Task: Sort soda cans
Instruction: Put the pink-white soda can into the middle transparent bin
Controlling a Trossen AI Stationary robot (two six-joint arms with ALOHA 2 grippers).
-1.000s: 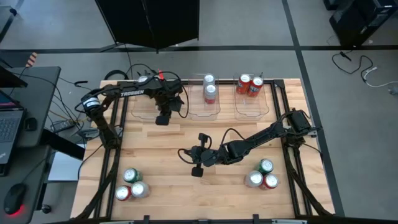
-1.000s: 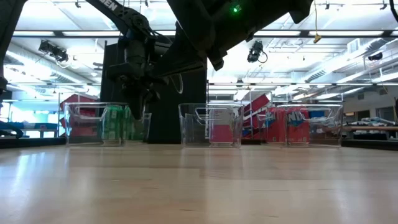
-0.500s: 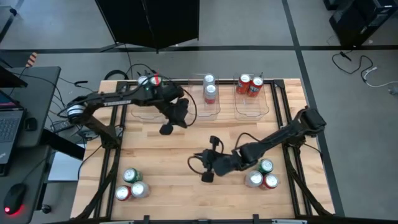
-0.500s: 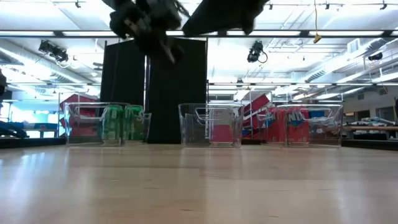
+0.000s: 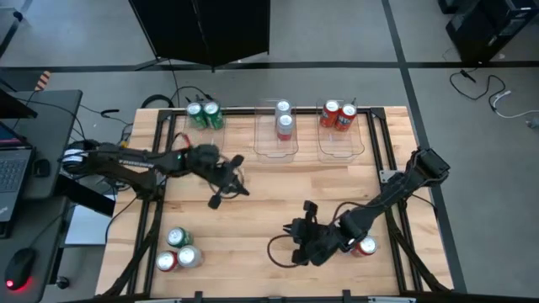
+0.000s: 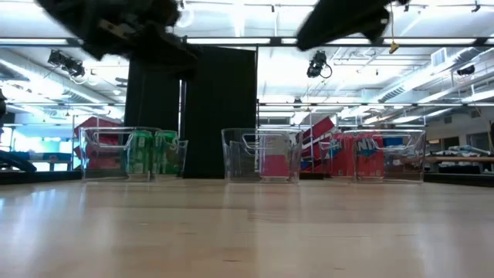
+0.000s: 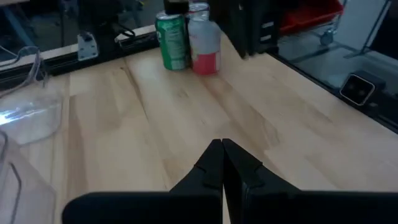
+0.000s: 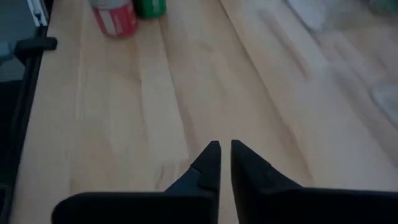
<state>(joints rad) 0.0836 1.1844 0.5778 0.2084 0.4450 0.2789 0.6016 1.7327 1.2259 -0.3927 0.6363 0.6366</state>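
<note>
Two green soda cans [image 5: 205, 115] stand in the far left clear bin. Two silver-white cans stand in the middle bin, two red cans [image 5: 338, 115] in the right bin. Three more cans [image 5: 177, 251] stand upright on the wood at the near left. At the near right a red can [image 5: 365, 247] shows beside my right arm, and a green [image 7: 172, 40] and a silver-white can [image 7: 204, 43] show in the left wrist view. My left gripper [image 5: 216, 201] [image 7: 222, 149] hangs shut over bare wood. My right gripper [image 5: 296, 255] [image 8: 224, 149] hangs over bare wood, a narrow gap between its fingers.
Three clear bins [image 5: 276, 151] line the far edge. Dark rails run along the table's left and right sides [image 5: 376, 143]. A desk with a laptop [image 5: 13, 172] stands off the left edge. Bare wood lies between the bins and the near can groups.
My left gripper has drawn back from over the far left bin toward the near edge and the table's middle, tipping up from pointing down to nearly level. My right gripper has swung toward the near edge and the right, closer to the near right cans.
</note>
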